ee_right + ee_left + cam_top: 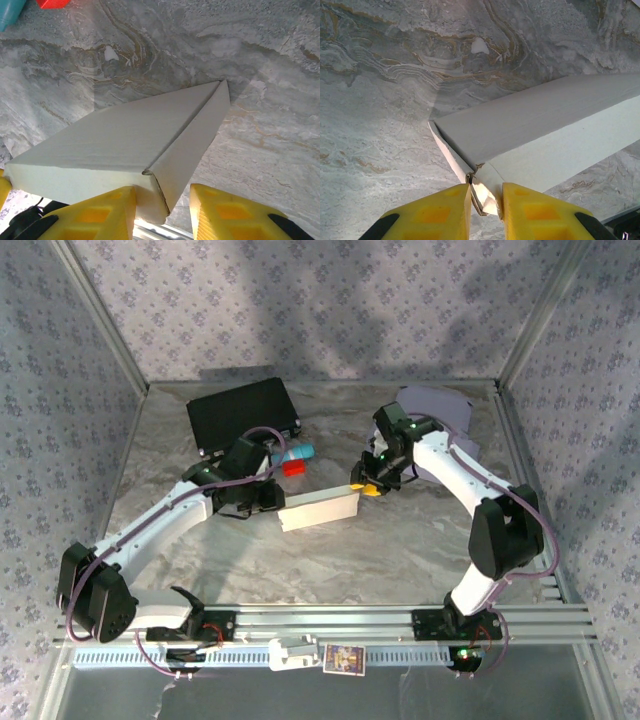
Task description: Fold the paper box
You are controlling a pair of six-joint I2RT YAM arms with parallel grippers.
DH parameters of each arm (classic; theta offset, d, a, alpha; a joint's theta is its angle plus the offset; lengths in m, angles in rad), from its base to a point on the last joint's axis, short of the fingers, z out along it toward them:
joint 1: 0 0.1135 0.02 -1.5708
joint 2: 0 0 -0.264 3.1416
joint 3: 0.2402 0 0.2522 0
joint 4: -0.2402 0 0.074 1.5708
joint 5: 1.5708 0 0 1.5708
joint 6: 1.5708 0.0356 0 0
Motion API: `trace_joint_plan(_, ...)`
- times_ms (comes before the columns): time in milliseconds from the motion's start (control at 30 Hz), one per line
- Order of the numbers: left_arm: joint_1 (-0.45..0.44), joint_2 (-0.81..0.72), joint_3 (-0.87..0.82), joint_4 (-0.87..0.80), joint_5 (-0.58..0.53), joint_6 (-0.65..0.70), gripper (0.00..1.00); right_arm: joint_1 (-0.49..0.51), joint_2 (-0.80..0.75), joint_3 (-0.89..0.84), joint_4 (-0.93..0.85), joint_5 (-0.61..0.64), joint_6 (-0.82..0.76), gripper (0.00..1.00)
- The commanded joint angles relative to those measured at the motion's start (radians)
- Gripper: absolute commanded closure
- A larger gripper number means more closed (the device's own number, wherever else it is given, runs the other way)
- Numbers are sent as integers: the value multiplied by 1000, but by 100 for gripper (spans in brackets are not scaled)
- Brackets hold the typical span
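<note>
Paper box (318, 510) on the surface (400, 550), bracketed endwise seemingly to steady it for folding: left gripper (486, 192) barely parted around one end (hold unclear), right gripper (162, 192) open, straddling the other

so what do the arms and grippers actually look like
Both the left arm and right arm have white links, black joints and purple cables looped alongside. The left gripper and right gripper have blocky yellow fingers with square recesses. Small green lights glow on the right arm.
</note>
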Motion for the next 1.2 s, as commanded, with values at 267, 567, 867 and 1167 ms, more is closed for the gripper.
trace_joint_plan(267, 40, -10, -82, -40, 28, -4, 80, -4, 40, -6, 1, 33, 33, 66)
trace_joint_plan(567, 58, -38, -89, -90, 5, 15, 72, -2, 54, 4, 2, 28, 39, 67)
trace_joint_plan(867, 73, -46, -163, 22, 72, -57, 77, -2, 62, 4, 6, 27, 44, 68)
trace_joint_plan(1167, 98, -107, -219, 21, 62, -80, 77, -11, 68, 3, 17, 21, 59, 68)
